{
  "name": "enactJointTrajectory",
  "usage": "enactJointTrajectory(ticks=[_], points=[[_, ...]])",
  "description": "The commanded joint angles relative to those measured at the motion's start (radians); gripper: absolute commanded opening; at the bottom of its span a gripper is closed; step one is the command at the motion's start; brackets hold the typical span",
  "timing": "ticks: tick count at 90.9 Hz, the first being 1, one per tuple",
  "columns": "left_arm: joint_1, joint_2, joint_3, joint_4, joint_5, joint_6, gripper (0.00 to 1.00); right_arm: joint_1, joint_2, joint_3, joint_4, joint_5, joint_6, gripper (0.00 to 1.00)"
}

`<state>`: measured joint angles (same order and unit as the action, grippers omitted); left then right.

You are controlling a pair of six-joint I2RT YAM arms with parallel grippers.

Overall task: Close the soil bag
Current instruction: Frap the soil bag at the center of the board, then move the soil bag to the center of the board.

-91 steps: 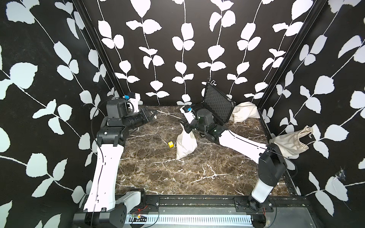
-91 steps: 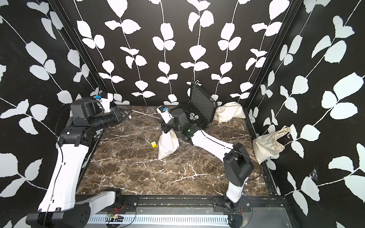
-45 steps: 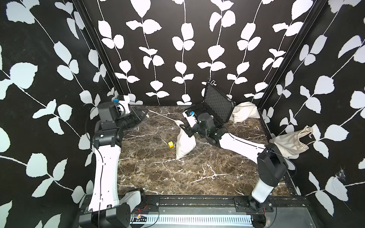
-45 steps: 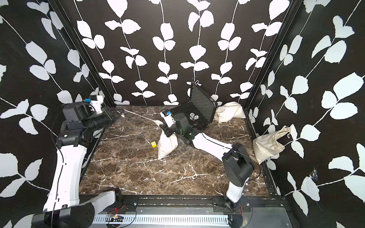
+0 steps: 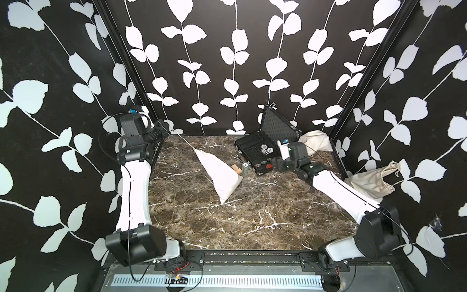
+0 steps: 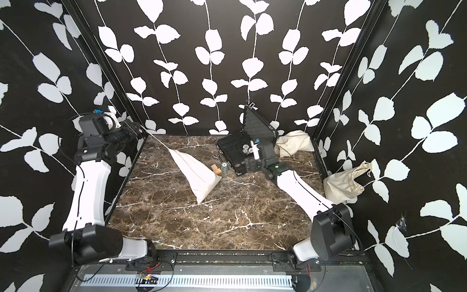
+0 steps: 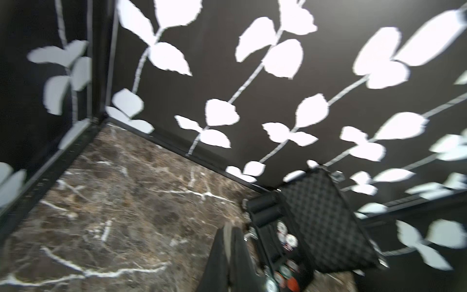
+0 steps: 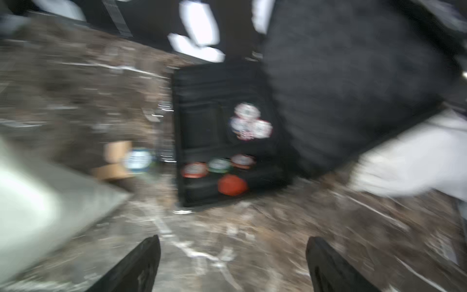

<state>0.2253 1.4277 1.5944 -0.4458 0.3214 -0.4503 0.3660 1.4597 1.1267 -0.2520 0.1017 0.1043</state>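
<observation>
White cloth, the soil bag (image 5: 219, 174) lies a little left of the middle of the marble table (image 5: 252, 215). It is drawn into a long wedge whose gathered neck points at the back left corner. From that neck a drawstring (image 5: 185, 142) runs taut to the left gripper (image 5: 167, 130), which hangs over the table's back left edge, close against the wall post. Its fingers (image 7: 222, 252) are pressed together on the pale cord.

Just beside the bag's wide end stand a wooden block (image 5: 236, 169) and a small can (image 5: 245, 168), with an open black case (image 5: 260, 151) of chips beyond them. The right gripper (image 8: 232, 242) hovers at the case's front edge, apart from the bag, its fingers (image 8: 141, 265) spread wide over bare marble.

In both top views the table's front half is open marble. One spare cloth bag (image 5: 314, 141) fills the back right corner, and another (image 5: 371, 182) sits beyond the right edge.
</observation>
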Motion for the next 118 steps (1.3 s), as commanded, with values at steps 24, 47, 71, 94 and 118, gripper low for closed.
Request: enactJointTrajectory(ticks=[24,47,71,94,118], points=[[-0.112,0.294,0.058,-0.172,-0.557,0.294,0.60,-0.369,0.221,0.040,0.067,-0.033,0.264,1.00],[-0.251,0.230,-0.081,-0.062,-0.574,0.261,0.99,-0.437,0.505,0.285,0.148,-0.157,0.395,1.00],[-0.427,-0.020,-0.233,0.001,-0.618,0.270,0.99,-0.447,0.796,0.606,0.071,-0.234,0.475,0.96],[-0.439,-0.268,-0.332,0.005,-0.584,0.234,0.99,-0.473,0.748,0.541,0.059,-0.216,0.453,0.13],[-0.485,-0.375,-0.458,0.226,-0.129,0.182,0.99,-0.480,0.336,0.114,0.081,-0.157,0.325,0.00]])
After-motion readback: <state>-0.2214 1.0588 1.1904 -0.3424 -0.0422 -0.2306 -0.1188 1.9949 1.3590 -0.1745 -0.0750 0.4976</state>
